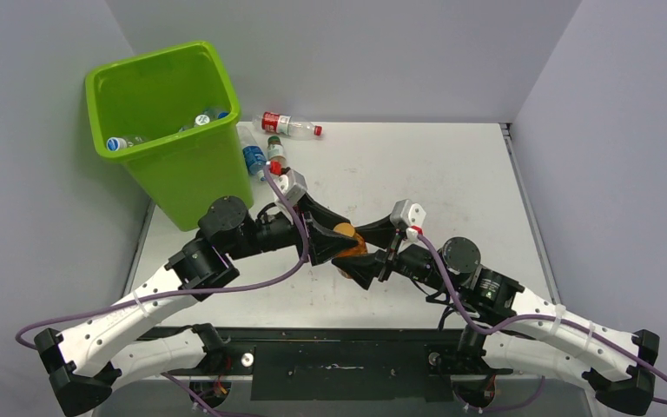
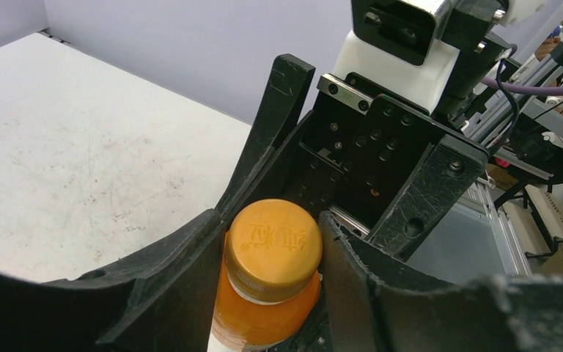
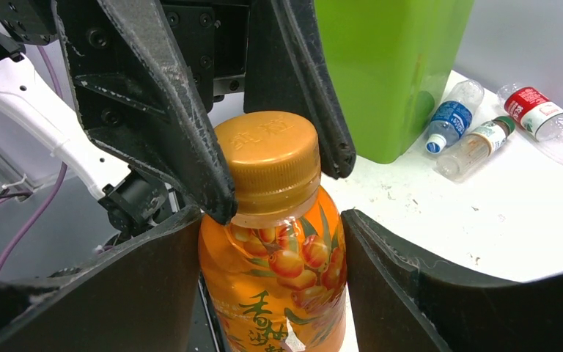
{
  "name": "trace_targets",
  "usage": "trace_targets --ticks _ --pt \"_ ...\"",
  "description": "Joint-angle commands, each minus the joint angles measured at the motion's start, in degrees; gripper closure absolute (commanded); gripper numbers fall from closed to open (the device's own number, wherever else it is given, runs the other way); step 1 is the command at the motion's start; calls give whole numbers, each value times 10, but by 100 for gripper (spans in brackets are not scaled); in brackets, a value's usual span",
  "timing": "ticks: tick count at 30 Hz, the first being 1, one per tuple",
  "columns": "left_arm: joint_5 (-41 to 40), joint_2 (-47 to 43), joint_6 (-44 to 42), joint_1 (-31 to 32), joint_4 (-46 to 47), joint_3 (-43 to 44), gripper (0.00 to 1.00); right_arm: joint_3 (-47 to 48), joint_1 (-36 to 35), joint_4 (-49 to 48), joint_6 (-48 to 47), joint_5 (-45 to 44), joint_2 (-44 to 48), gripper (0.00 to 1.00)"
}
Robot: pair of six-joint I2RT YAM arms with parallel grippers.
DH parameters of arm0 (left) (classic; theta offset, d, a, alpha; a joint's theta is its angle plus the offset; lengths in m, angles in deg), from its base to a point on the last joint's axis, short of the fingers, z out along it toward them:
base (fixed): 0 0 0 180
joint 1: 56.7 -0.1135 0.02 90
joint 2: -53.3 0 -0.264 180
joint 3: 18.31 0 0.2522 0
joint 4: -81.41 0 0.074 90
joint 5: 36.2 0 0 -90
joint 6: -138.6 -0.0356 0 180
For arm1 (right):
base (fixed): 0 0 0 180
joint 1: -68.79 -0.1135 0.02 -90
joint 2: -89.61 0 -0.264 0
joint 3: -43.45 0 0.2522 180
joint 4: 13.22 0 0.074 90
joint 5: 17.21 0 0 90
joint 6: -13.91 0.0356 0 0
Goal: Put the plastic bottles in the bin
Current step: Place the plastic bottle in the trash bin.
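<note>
From above, part of the body of the orange bottle [image 1: 344, 231] is hidden by the left gripper [image 1: 345, 238] and right gripper [image 1: 353, 254]. Its base is cut off in both wrist views. Bottles [image 1: 201, 119] in the bin [image 1: 182, 169] are half hidden by its wall.

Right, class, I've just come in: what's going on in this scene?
It looks like a handover. The right tool grips the orange juice bottle by its body, and the left tool has its fingers either side of the orange cap. The lime-green bin already holds a few bottles. Others lie on the table beside it.
</note>
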Motion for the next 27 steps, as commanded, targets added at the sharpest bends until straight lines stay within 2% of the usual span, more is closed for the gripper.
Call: trace_targets --ticks 1,4,6,8,10,11,12,13,14,16,17,22,27 --pt "23 -6 2 9 27 3 54 18 1 -36 -7 -5 3 95" --pt "22 1 -8 24 22 4 53 17 1 -40 -4 -3 2 95" --pt "16 4 -19 37 19 5 56 18 1 -41 -2 -2 1 95" --pt "6 6 -29 47 16 8 71 18 0 -40 0 2 0 95" --pt "1 9 -35 49 11 12 93 18 0 -38 3 3 2 95" --pt "-5 8 -36 50 7 14 100 18 1 -36 5 2 4 95" --pt "-12 6 -40 49 6 16 100 19 0 -33 8 2 6 94" --pt "-20 2 -42 49 5 16 100 20 1 -28 12 1 8 83" --pt "-30 -2 -44 49 6 15 100 24 1 -21 15 0 9 63" --pt "-66 -16 -54 48 1 18 100 33 0 -5 24 -2 13 10" --pt "-91 -24 -61 47 -7 22 100 38 1 4 28 -4 15 8" --pt "-203 -49 -86 26 -14 62 100 64 1 48 37 -9 31 10" --pt "-371 -60 -183 15 -34 143 100 70 1 89 40 -13 67 10"
